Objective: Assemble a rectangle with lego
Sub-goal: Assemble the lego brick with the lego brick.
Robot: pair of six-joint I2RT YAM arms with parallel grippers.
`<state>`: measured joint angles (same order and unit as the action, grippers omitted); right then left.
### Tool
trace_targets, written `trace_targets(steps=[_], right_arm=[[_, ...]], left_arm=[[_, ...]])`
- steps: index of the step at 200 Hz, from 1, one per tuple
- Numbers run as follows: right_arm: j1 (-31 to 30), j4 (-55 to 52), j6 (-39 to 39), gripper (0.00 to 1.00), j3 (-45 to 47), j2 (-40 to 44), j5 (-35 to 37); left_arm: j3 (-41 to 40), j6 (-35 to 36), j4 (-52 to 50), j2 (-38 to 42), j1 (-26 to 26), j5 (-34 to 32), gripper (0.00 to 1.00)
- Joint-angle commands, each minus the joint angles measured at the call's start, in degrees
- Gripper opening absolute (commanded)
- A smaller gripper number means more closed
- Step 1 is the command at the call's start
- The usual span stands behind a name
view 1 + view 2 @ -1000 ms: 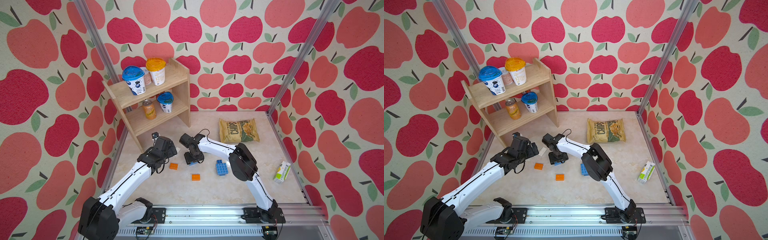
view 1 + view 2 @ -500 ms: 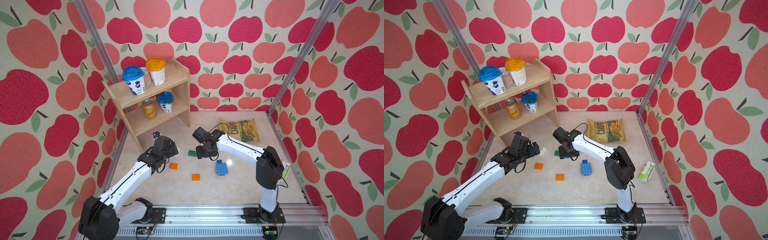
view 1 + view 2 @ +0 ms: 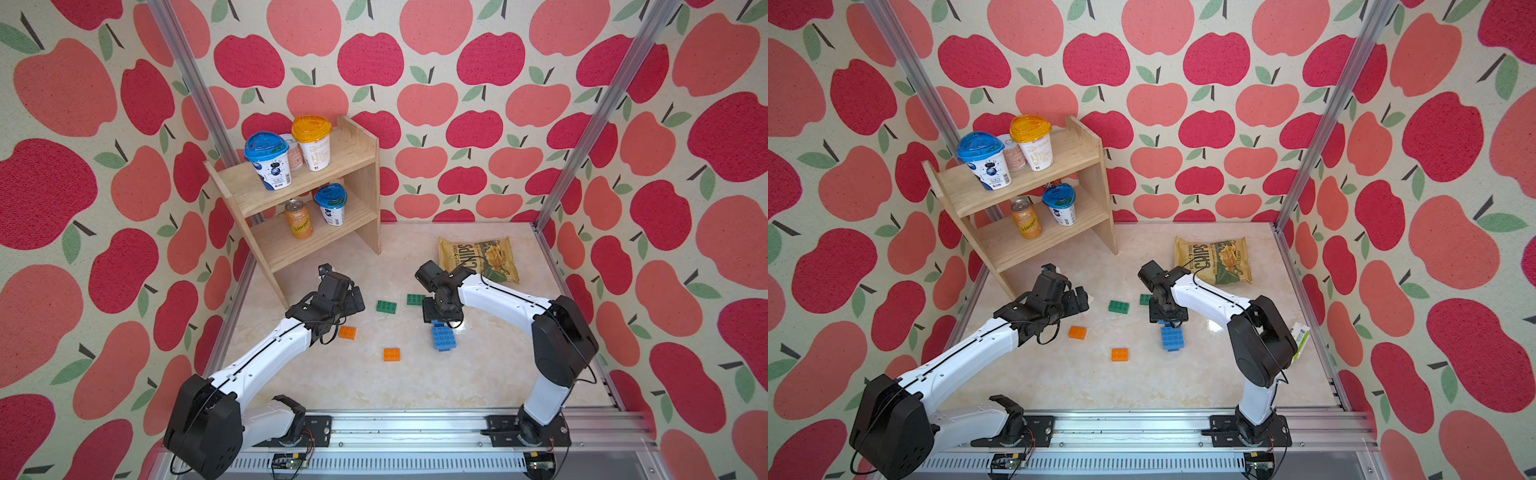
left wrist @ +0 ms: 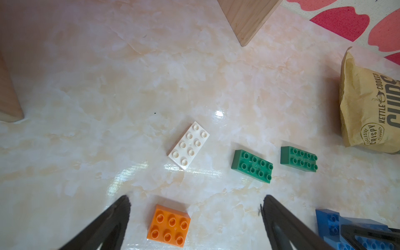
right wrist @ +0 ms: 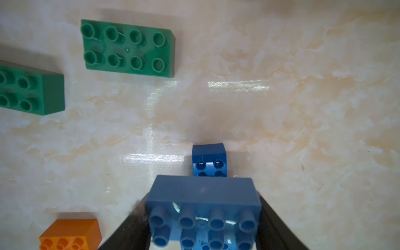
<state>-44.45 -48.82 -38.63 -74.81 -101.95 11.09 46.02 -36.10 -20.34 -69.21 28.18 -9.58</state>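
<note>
Orange 2x3 brick [image 3: 391, 354] lies nearest on the worktop [image 3: 374, 395]. Beyond it, the right tool [image 3: 440, 316] pinches a blue 2x4 brick [image 5: 203, 194] over the blue stack [image 3: 444, 338] — contact cannot be told. The left tool [image 4: 195, 200] is spread wide above a second orange brick [image 4: 168, 225]. Farther off — near green brick [image 4: 252, 166], far green brick [image 4: 298, 159] and white 2x4 brick [image 4: 188, 145], each apart, studs up.

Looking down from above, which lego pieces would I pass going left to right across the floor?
Orange brick, green brick, second green brick, blue bricks. The other orange brick is about as far across as the first green one, so it is skipped.
</note>
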Motion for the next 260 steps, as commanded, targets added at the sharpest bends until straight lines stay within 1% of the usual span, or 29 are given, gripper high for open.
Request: trace_targets(steps=[1,148,260], right_arm=[[0.41,1.14,-0.90,0.53,1.17,1.05,1.50],[0.87,4.42,-1.45,0.52,4.67,0.09,-0.45],[1.11,3.99,-1.18,0.50,5.35,-0.44,-0.78]], left_arm=[[1.96,1.46,0.74,-0.74,0.29,0.53,0.97],[2.85,1.73,1.01,-2.80,0.64,1.32,0.97],[2.66,1.47,1.00,-2.90,0.64,1.32,0.97]])
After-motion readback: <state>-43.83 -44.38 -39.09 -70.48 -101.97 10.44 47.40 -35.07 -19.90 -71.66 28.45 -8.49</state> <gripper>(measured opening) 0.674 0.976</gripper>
